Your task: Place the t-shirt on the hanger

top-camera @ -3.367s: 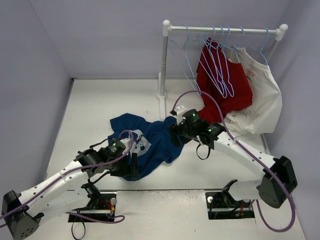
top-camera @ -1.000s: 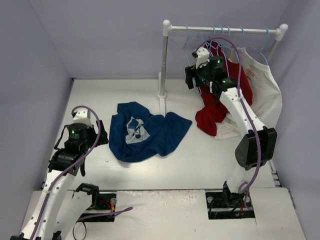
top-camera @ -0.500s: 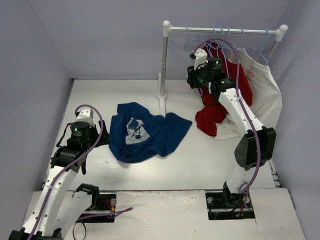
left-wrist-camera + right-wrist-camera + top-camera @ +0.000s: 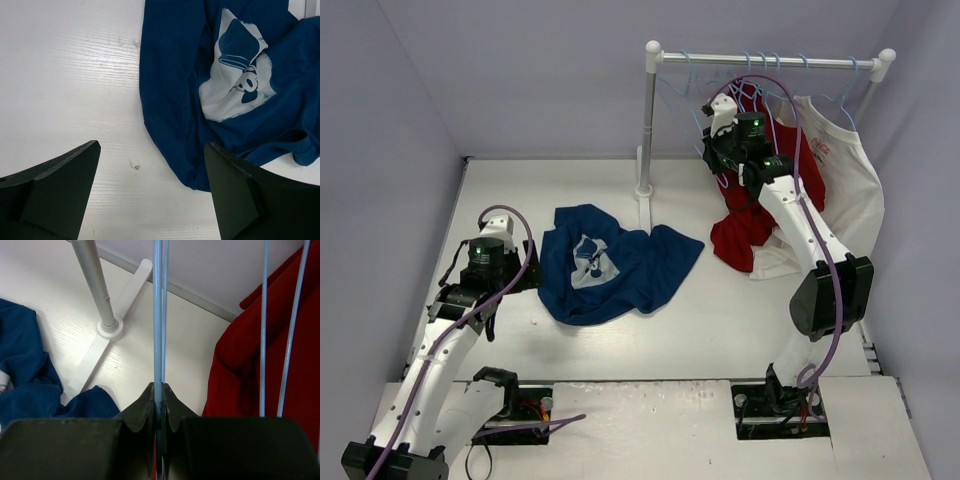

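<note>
The navy blue t-shirt (image 4: 610,262) lies crumpled on the table with a pale printed patch facing up. The left wrist view shows it ahead and to the right (image 4: 175,100). In the right wrist view its edge is at the lower left (image 4: 25,380). My left gripper (image 4: 525,276) (image 4: 151,145) hovers open over bare table just left of the shirt's edge, holding nothing. My right gripper (image 4: 713,152) (image 4: 158,387) is raised at the rack, shut on the thin light-blue wire of a hanger (image 4: 158,315) (image 4: 694,78) hanging at the rail's left end.
A white rail (image 4: 770,60) on a post (image 4: 647,120) stands at the back right, its foot (image 4: 110,329) near the t-shirt. A red shirt (image 4: 760,205) (image 4: 270,355), a white shirt (image 4: 845,190) and several more blue hangers (image 4: 760,110) hang there. Walls close in on the left and right.
The right gripper's jaws have closed on the hanger wire at the rack. The left arm has edged right, closer to the t-shirt. Earlier, both grippers were down at the t-shirt.
</note>
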Tool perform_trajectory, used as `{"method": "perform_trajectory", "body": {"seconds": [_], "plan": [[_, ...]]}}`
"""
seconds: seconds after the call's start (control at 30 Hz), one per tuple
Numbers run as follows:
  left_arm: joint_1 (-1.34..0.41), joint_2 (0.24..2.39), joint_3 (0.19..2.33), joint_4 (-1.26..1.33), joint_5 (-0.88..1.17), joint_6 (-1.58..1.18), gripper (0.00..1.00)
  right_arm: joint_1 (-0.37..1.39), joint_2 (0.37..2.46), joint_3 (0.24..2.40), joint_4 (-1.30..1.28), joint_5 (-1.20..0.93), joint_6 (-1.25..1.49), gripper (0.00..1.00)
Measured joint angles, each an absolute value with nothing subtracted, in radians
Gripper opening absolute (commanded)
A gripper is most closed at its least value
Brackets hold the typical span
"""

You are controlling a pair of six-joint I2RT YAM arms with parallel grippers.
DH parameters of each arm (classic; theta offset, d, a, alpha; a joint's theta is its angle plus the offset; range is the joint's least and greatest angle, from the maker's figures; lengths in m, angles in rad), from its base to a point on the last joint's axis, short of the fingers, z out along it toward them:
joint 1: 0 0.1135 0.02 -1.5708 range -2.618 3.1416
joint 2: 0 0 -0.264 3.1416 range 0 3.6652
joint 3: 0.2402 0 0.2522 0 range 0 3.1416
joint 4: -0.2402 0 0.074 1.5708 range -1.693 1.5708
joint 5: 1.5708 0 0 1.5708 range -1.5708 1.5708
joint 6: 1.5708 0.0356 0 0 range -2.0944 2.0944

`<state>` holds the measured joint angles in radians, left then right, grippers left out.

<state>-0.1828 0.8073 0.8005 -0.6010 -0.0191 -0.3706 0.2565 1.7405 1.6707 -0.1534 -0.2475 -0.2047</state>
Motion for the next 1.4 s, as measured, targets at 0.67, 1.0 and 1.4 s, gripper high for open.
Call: {"method": "perform_trajectory", "body": {"seconds": [0.67,1.0,1.4], "plan": [[-0.182,0.875,0.804,-0.601,0.016,-0.371,0.80,0.257,1.335,1.325,-0.147,-0.166,-0.128,0.00],[-0.182,1.020,0.820,-0.602,0.057,-0.379,0.80,0.340,1.074,1.033,-0.214,-0.144,-0.001,0.00],[-0.246,1.427,0.941,-0.582,0.001,-0.466,0.58,0.650,0.940,0.893,-0.211,-0.035,0.158,0.00]]}}
